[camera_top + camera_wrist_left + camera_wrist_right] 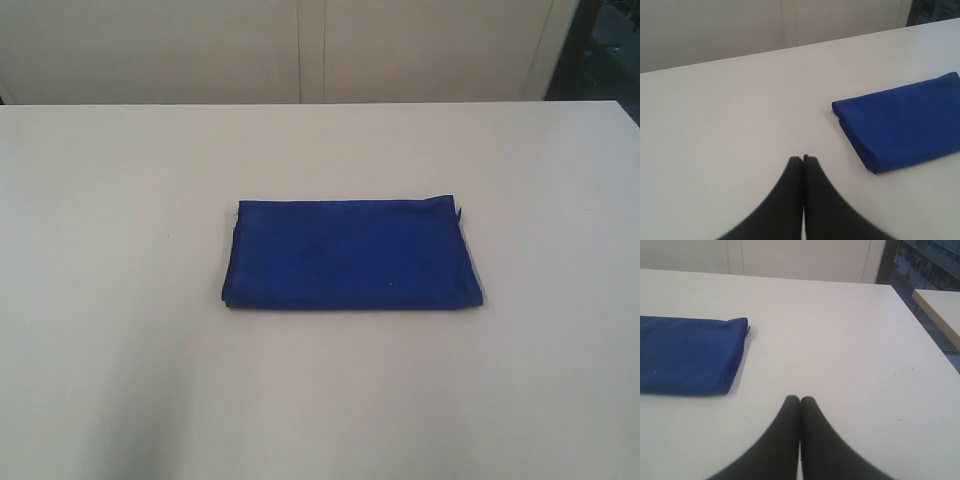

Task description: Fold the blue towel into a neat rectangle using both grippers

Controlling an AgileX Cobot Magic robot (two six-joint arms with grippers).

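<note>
The pale bench [110,330] carries the blue towel [350,255], which lies folded into a flat rectangle near its middle. The left end effector [803,160] and the right end effector [800,400] are both closed and empty, each apart from the cloth.

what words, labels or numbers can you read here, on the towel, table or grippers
There is no readable text in any view. The blue towel is plain, the table shows no print, and the left gripper and right gripper carry no visible label.
</note>
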